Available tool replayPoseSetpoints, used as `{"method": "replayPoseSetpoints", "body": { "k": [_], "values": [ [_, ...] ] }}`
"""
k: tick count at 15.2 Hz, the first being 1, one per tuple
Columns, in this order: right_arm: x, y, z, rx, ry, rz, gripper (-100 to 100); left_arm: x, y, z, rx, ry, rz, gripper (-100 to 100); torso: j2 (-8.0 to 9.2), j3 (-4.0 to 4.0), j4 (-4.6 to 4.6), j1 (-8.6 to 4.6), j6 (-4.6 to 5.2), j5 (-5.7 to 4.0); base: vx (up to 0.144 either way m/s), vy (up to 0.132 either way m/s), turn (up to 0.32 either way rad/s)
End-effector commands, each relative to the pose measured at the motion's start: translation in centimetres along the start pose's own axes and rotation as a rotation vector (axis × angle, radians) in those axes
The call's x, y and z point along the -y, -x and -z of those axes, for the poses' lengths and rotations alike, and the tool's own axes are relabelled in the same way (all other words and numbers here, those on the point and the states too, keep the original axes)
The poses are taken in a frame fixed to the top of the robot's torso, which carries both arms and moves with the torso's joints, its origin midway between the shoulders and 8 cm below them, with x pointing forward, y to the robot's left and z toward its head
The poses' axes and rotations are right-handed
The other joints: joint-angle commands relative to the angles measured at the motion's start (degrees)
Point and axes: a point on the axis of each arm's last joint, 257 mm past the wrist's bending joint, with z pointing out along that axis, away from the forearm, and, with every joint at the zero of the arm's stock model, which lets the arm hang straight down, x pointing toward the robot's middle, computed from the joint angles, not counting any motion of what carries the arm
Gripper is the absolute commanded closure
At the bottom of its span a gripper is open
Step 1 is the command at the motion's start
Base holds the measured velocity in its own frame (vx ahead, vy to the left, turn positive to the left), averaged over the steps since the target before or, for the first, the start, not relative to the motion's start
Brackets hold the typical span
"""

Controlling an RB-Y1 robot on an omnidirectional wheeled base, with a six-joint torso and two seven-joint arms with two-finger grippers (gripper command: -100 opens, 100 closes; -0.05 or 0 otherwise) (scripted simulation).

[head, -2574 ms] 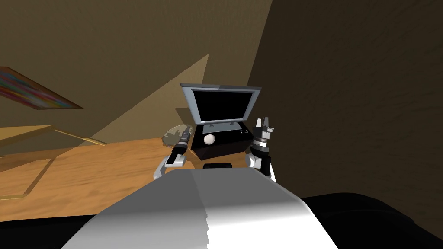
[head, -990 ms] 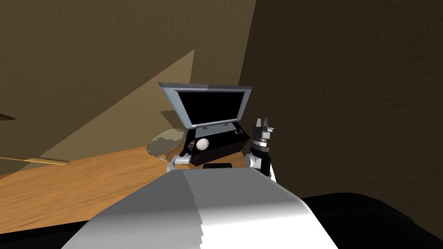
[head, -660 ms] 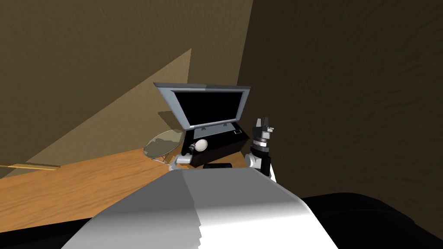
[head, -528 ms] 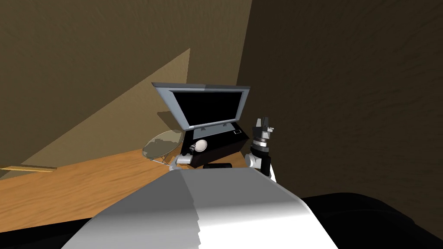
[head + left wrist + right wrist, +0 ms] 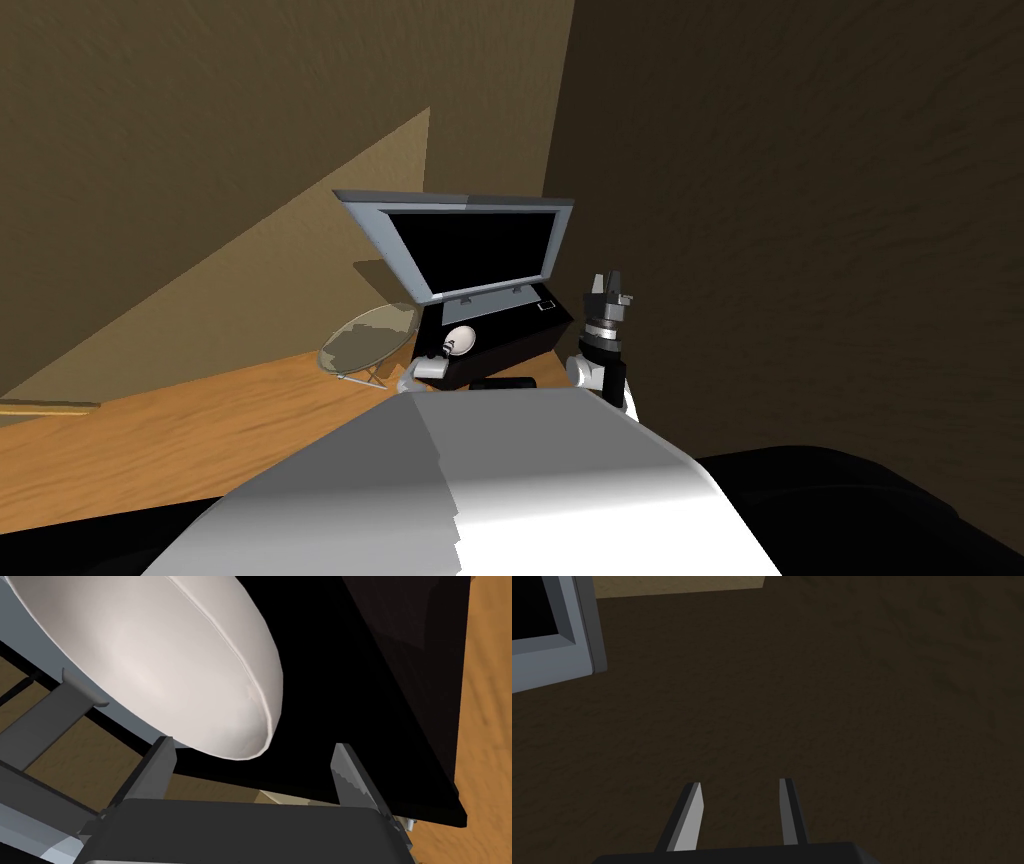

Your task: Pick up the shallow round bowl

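The shallow round bowl (image 5: 461,340) is plain white and sits on the top of a black stand (image 5: 520,325), in front of a grey-framed screen. My left gripper (image 5: 443,351) is at the bowl's near left edge. In the left wrist view the bowl (image 5: 165,661) looms close, its rim end reaching just ahead of and between the spread fingers (image 5: 161,768) of the left gripper (image 5: 252,763), which is open and not touching it. My right gripper (image 5: 607,288) is raised to the right of the stand, its fingers (image 5: 693,811) parted around nothing.
A grey-framed screen (image 5: 470,245) stands tilted at the back of the black stand. A round glass side table (image 5: 365,340) is just left of the stand on the wooden floor (image 5: 180,430). Brown walls meet in a corner behind.
My view has swung, so the stand and glass table slid left in the picture. The left gripper has kept close to the bowl's edge. The right arm has stayed put.
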Motion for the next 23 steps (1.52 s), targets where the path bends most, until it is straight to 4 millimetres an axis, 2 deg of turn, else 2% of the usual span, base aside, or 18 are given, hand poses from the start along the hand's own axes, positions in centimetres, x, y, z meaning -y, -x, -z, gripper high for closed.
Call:
{"method": "replayPoseSetpoints", "body": {
  "k": [1, 4, 5, 6, 12, 13, 14, 15, 17, 19, 23],
  "values": [
    [0.0, 0.0, 0.0, 0.000, 0.000, 0.000, 0, -1.2, -0.7, -0.4, -0.019, 0.046, -0.014, -100, 0.00, 0.00, 0.00, 0.00, 0.00, 0.00, 0.000, 0.000, 0.000],
    [0.0, 0.0, 0.0, 0.000, 0.000, 0.000, 0, -2.0, -1.2, -0.6, -0.032, 0.075, -0.023, -100, 0.08, 0.05, 0.02, 0.05, 0.01, 0.01, -0.001, 0.000, -0.008],
    [0.0, 0.0, 0.0, 0.000, 0.000, 0.000, 0, -1.6, -0.9, -0.5, -0.024, 0.058, -0.018, -100, 0.09, 0.05, 0.02, 0.06, 0.01, 0.01, 0.000, 0.000, 0.000],
    [0.0, 0.0, 0.0, 0.000, 0.000, 0.000, 0, -2.4, -1.2, -0.9, -0.025, 0.063, -0.018, -100, 0.09, 0.06, 0.02, 0.06, 0.00, 0.01, 0.000, 0.000, 0.000],
    [0.0, 0.0, 0.0, 0.000, 0.000, 0.000, 0, -3.9, -1.6, -1.7, -0.025, 0.064, -0.015, -100, 0.08, 0.05, 0.02, 0.04, 0.00, 0.01, 0.005, -0.006, 0.019],
    [0.0, 0.0, 0.0, 0.000, 0.000, 0.000, 0, -3.6, -1.5, -1.5, -0.026, 0.066, -0.016, -100, 0.08, 0.05, 0.02, 0.04, 0.00, 0.01, 0.000, 0.000, 0.000],
    [0.0, 0.0, 0.0, 0.000, 0.000, 0.000, 0, -3.6, -1.5, -1.6, -0.025, 0.065, -0.016, 100, 0.08, 0.05, 0.02, 0.04, 0.00, 0.01, 0.000, 0.000, 0.000],
    [0.0, 0.0, 0.0, 0.000, 0.000, 0.000, 0, -3.6, -1.5, -1.6, -0.025, 0.064, -0.015, 100, 0.09, 0.05, 0.02, 0.04, 0.00, 0.01, 0.000, 0.000, 0.000],
    [0.0, 0.0, 0.0, 0.000, 0.000, 0.000, 0, -2.2, -1.3, -1.6, -0.021, 0.040, -0.016, 100, 0.18, -0.07, -0.31, 0.24, -0.29, 0.08, 0.000, 0.000, 0.000],
    [0.0, 0.0, 0.0, 0.000, 0.000, 0.000, 0, -3.0, -1.4, -1.3, -0.025, 0.064, -0.017, 100, 0.14, -0.08, -0.30, 0.35, -0.27, 0.12, 0.002, 0.004, -0.022],
    [0.0, 0.0, 0.0, 0.000, 0.000, 0.000, 0, -1.9, -1.1, -0.6, -0.026, 0.062, -0.019, 100, 0.17, -0.05, -0.26, 0.39, -0.26, 0.10, -0.006, 0.007, -0.020]
  ]
}}
